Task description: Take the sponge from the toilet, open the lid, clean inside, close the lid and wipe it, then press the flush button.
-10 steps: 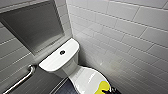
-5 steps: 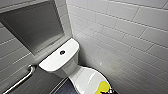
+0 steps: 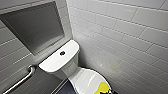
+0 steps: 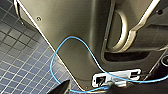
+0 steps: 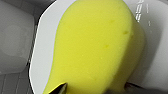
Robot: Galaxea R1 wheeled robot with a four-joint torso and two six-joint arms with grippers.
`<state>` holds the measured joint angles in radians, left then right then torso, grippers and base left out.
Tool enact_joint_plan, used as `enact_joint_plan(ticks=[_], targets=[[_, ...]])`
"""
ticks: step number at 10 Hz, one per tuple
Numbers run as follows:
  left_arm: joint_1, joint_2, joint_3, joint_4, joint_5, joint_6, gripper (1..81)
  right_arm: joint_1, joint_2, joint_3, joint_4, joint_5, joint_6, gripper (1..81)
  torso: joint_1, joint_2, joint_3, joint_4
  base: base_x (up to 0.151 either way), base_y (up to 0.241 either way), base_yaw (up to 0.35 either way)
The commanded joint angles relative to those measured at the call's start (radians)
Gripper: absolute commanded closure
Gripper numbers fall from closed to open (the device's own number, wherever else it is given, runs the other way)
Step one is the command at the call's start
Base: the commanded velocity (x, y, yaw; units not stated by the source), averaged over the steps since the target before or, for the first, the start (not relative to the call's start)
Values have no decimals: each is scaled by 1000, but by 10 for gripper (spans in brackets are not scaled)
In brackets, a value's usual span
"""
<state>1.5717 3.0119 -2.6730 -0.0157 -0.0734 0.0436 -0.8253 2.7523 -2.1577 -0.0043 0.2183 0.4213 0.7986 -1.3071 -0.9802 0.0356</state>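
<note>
The white toilet [image 3: 65, 65] stands in the corner, with the dark round flush button [image 3: 62, 53] in the middle of its tank top. The lid [image 3: 83, 79] is down. On the near end of the lid lies the yellow sponge [image 3: 102, 88]. My right gripper [image 3: 108, 92] is right at it. The right wrist view has the sponge [image 5: 95, 47] close up on the white lid [image 5: 42, 57], with my right gripper [image 5: 97, 88] open and one dark fingertip [image 5: 60, 88] on each side of it. The left wrist view catches my left gripper's dark fingertip [image 4: 62, 88] above the floor, with nothing held.
A metal grab bar [image 3: 22, 78] runs along the left wall under a framed metal panel. White tiled wall [image 3: 125, 37] closes in tight on the toilet's right. Dark small-tiled floor [image 4: 20, 62] lies beside my base, where a blue cable [image 4: 75, 41] loops.
</note>
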Motion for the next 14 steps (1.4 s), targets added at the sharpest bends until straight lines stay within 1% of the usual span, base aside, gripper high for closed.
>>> enact_joint_plan(ticks=[1,3,4,5,6,7,9,10,14], targets=[[43,0,1,-9,93,-2,10,85,-11,29,-10,-31,4,10,0,0,0,0,0,0,0],[43,-2,1,-9,92,-4,10,73,-9,62,-5,-16,5,10,7,-10,0,0,0,0,0],[44,0,1,-9,92,-2,10,68,-7,58,-2,-16,5,10,7,-9,0,0,0,0,0],[44,1,1,-7,92,-4,10,68,-7,59,-2,-16,5,10,7,-10,-86,0,0,0,0],[44,1,1,-9,92,-2,10,71,-11,65,-3,-16,5,10,7,-10,-97,0,0,0,0],[44,1,1,-7,92,-2,10,70,-11,70,-7,-13,5,10,7,-10,-16,0,0,0,0],[47,1,1,-9,93,-2,10,68,-11,66,-8,4,5,10,7,-10,-55,0,0,0,0],[47,1,1,-9,93,-4,10,71,-9,59,-3,18,5,10,7,-10,-61,0,0,0,0],[51,3,1,-9,93,-4,10,59,-1,47,1,18,5,10,8,-10,-65,0,0,0,0]])
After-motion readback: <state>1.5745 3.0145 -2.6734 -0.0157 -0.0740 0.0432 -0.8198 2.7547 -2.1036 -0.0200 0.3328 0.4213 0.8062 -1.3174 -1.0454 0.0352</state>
